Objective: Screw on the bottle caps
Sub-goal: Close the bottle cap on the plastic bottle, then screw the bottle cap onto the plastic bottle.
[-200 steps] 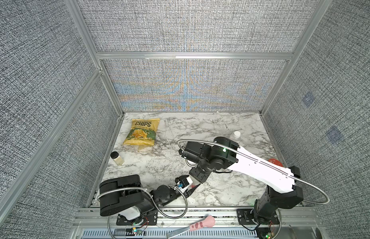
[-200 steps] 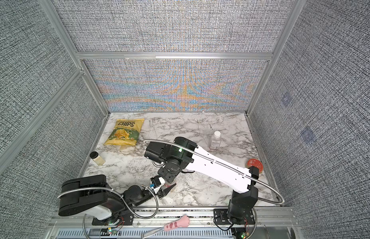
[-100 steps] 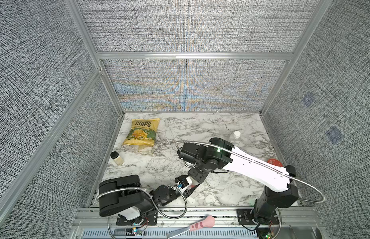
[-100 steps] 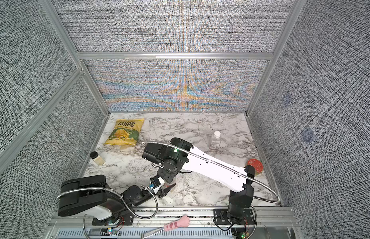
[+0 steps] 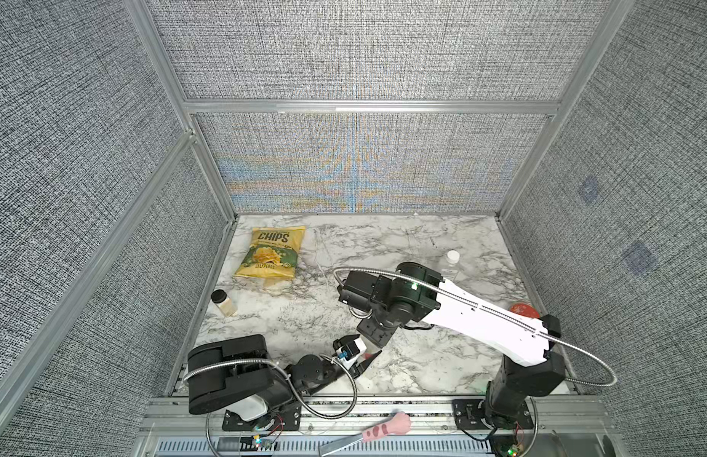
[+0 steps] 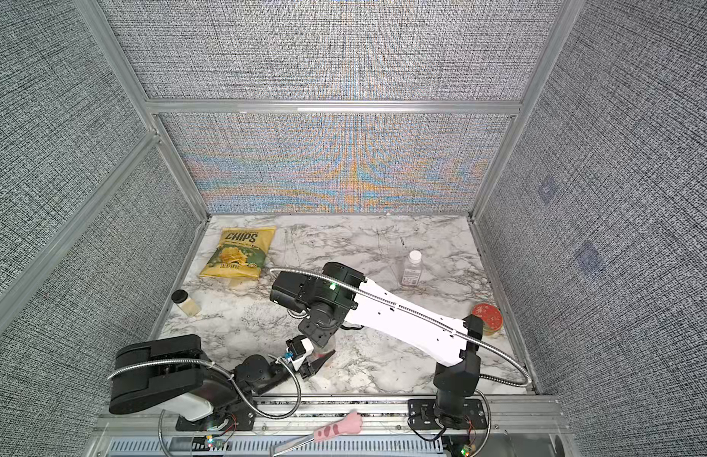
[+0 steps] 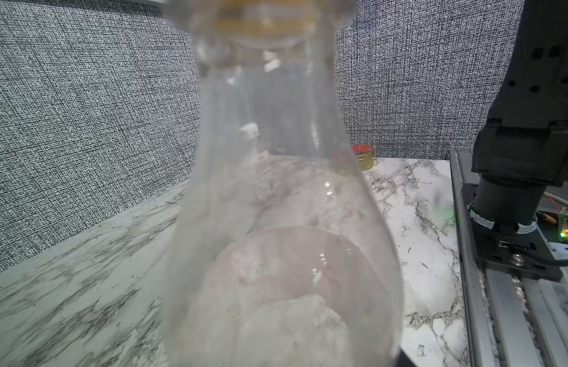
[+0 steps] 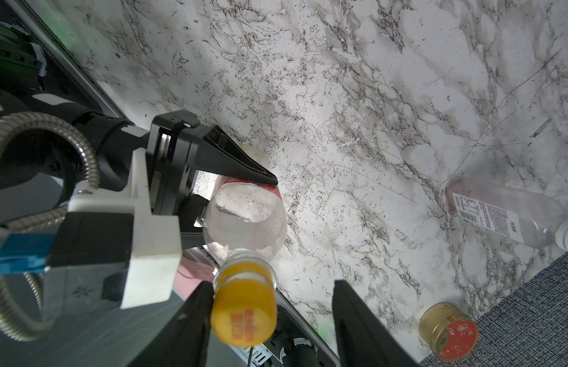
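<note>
The right fingers (image 8: 193, 317) stand wide around the orange-yellow cap (image 8: 244, 314): 1 finger touches its side, the other is well apart, so nothing is clamped. The cap sits on the neck of the tall bottle (image 8: 244, 216), though whether it is threaded fully home is hard to tell from this angle. The left fingers (image 8: 232, 165) are closed on that bottle at its red label, holding it upright near the front edge of the table (image 5: 423, 368). Farther out, the pink-tinted bottle (image 6: 412, 273) stands alone toward the back right with its white cap (image 6: 414, 256) already on, and the red tin (image 6: 487, 316) lies by the right wall. The risk from here is an off-centre squeeze: with only 1 finger against the cap, closing could shove the neck sideways and tilt or cross-thread the cap. A hard turn could also spin the smooth bottle inside the left hold. Against 1 second ago, the right arm's wrist and forearm have swung slightly toward the left, while the left arm and the tall bottle have not moved.
</note>
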Robot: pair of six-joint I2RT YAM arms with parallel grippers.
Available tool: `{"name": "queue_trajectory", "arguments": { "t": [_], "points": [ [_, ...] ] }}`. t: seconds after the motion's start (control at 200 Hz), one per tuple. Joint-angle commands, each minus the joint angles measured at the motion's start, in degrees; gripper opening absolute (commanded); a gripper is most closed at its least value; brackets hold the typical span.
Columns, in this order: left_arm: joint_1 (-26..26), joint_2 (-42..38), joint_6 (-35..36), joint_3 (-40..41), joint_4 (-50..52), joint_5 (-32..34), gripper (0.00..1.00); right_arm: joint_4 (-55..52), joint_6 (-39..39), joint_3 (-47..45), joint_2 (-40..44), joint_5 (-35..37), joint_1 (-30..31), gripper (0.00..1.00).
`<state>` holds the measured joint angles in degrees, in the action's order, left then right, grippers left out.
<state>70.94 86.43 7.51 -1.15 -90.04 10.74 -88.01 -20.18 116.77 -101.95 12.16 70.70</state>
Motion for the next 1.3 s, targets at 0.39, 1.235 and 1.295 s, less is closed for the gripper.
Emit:
{"name": "queue_trajectory", "arguments": {
  "t": [0.39, 1.235, 1.295],
  "points": [
    [0.2, -0.2, 1.0, 0.0, -3.3, -0.3, 0.55, -0.6, -0.3, 2.1, -1.6, 1.9, -0.7, 0.62],
    [0.3, -0.2, 1.1, 0.3, -3.3, 0.1, 0.55, -0.4, -3.0, 4.4, 3.6, 3.9, -2.1, 0.64],
    [0.3, -0.2, 1.1, 0.3, -3.3, 0.2, 0.55, -0.2, -3.6, 1.9, 4.8, 3.7, -2.1, 0.64]
  ]
}}
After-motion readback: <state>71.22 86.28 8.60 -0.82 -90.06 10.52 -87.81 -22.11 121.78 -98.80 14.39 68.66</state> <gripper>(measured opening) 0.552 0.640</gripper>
